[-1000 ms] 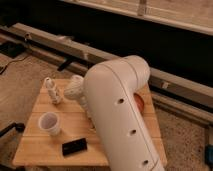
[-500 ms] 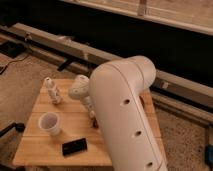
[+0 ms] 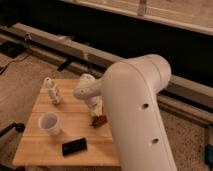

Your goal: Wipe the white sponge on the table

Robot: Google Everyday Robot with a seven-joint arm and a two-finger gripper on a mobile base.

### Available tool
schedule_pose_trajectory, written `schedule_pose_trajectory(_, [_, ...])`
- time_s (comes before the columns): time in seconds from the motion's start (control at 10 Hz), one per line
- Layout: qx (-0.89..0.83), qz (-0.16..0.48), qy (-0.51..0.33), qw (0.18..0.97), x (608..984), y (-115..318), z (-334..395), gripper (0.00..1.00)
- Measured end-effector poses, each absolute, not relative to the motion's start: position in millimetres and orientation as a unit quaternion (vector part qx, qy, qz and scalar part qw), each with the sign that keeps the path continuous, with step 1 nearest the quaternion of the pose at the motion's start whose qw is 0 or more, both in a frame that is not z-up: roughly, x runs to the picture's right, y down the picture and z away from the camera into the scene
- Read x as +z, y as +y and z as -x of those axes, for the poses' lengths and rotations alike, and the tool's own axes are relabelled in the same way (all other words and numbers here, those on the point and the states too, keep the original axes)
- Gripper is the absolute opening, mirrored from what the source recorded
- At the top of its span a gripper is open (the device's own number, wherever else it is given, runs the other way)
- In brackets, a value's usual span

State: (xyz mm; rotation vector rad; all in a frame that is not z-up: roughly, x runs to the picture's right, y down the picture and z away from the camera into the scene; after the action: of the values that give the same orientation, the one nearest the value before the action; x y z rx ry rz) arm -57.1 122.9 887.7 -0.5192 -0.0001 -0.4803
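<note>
The table (image 3: 45,147) has a light wooden plank top and stands in the lower left of the camera view. My gripper (image 3: 97,116) hangs from the white wrist (image 3: 87,90) and points down at the middle of the table top. Its tip is low, at or just above the wood. A small dark reddish-brown shape (image 3: 99,121) lies right at the tip. I cannot make out a white sponge; it may be hidden under the gripper. My big white arm (image 3: 137,115) fills the right half of the view and hides the table's right side.
A white cup (image 3: 50,123) stands at the table's left front. A small white bottle (image 3: 52,91) stands at the back left. A flat black object (image 3: 74,146) lies near the front edge. A long metal rail (image 3: 75,47) runs behind the table, with dark cables on the floor at the left.
The arm and wrist have shifted a little to the right over the table top, and the gripper tip with them. The cup, bottle and black object have not moved.
</note>
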Motion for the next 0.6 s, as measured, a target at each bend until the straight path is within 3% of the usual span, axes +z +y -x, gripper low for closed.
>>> schedule_pose_trajectory(0.3, [-0.251, 0.198, -0.05, 0.946, 867.3, 113.1, 86.9, 0.74])
schedule_pose_trajectory(0.6, [-0.272, 0.166, -0.088, 0.944, 853.5, 106.1, 113.2, 0.8])
